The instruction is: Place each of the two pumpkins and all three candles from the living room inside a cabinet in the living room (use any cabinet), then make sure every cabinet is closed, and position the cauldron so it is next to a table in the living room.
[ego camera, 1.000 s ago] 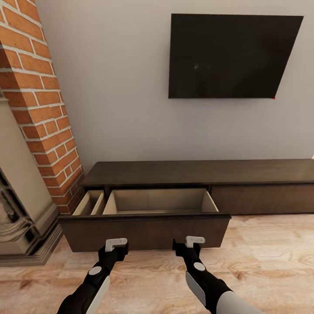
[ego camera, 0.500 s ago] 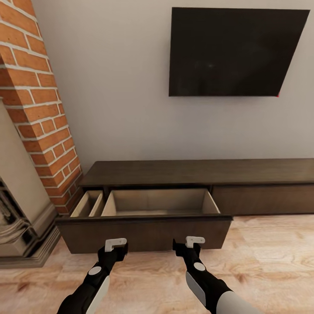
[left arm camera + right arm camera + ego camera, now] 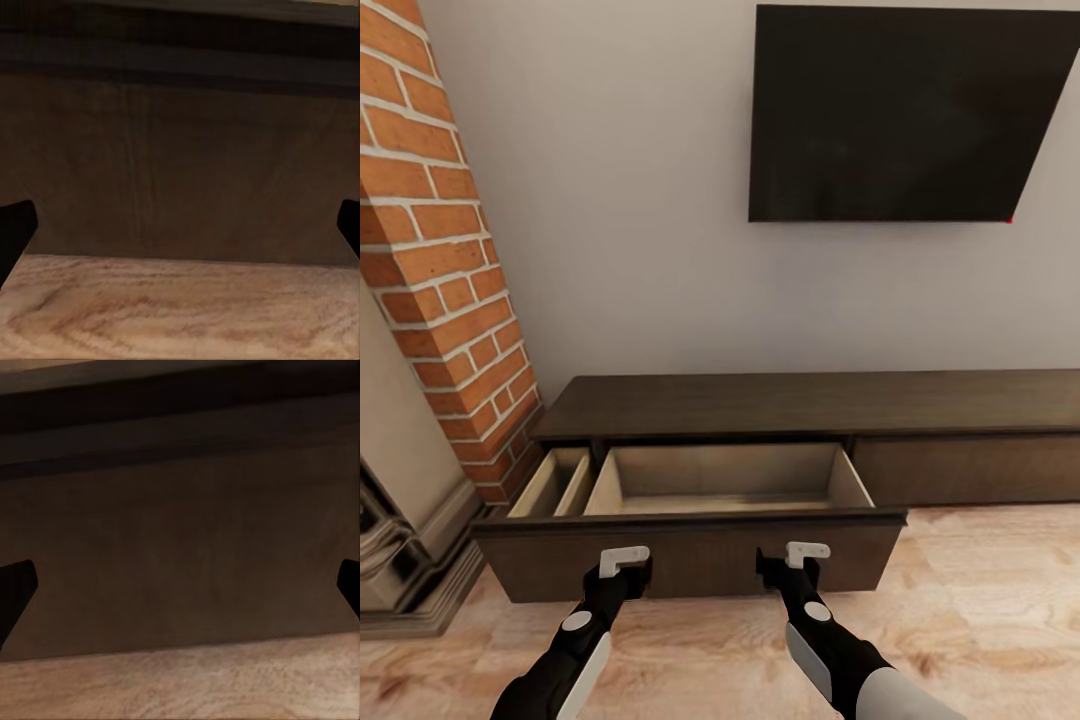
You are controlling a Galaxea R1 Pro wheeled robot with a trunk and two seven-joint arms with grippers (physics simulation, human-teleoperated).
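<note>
Hands (image 3: 625, 555) before open cabinet (image 3: 690, 545) drawer

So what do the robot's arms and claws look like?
Both arms are mostly black with white panels along the sides and a round grey button on each wrist. The left gripper and right gripper have pale grey-white pieces on top. In the wrist views the fingertips look like dark wedges.
</note>
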